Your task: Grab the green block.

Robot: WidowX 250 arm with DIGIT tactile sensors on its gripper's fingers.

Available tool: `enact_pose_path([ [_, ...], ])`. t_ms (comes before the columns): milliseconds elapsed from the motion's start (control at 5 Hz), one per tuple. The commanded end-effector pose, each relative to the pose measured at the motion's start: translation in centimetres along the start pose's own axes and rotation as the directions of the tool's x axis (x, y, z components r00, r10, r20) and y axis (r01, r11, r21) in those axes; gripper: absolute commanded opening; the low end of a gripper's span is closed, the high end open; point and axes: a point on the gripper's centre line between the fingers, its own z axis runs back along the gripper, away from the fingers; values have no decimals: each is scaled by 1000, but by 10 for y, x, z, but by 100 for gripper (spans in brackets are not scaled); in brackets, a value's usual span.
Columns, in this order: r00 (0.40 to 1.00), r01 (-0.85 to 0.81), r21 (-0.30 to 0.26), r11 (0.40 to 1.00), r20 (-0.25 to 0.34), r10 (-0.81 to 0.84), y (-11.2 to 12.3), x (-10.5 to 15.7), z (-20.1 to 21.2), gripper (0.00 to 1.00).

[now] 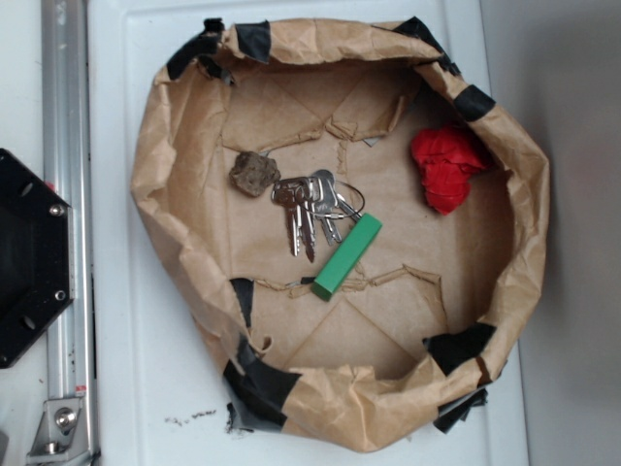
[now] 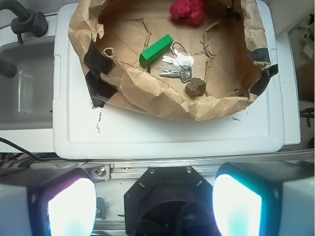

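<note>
The green block [image 1: 347, 256] [image 2: 156, 50] lies flat and diagonal on the floor of a brown paper basin [image 1: 194, 126] [image 2: 147, 93], one end touching the keys [image 1: 312, 209] [image 2: 178, 67]. A stone [image 1: 254, 173] [image 2: 195, 87] sits beside the keys; a red wad [image 1: 446, 165] [image 2: 188, 11] rests near the wall. The basin stands on a white bench [image 1: 126, 369] [image 2: 162, 135]. The claw [image 2: 155, 204] hangs apart from the basin, fingers [image 2: 71, 206] spread and empty.
</note>
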Motion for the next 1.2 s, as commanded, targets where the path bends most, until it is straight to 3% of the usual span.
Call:
enact_pose_path([
  [0, 1000, 0, 0, 1000, 0, 0, 0, 0, 0, 100],
  [200, 994, -109, 23, 994, -31, 110, 4, 41, -44, 100],
  [400, 957, -290, -25, 957, -40, 289, -1, 87, -68, 100],
  [600, 866, -501, -38, 865, -33, 500, -7, 121, -95, 100],
  [800, 718, -695, -52, 717, 1, 696, -10, 132, -119, 100],
  [1000, 647, -762, -48, 646, -11, 762, 1, 133, -143, 100],
])
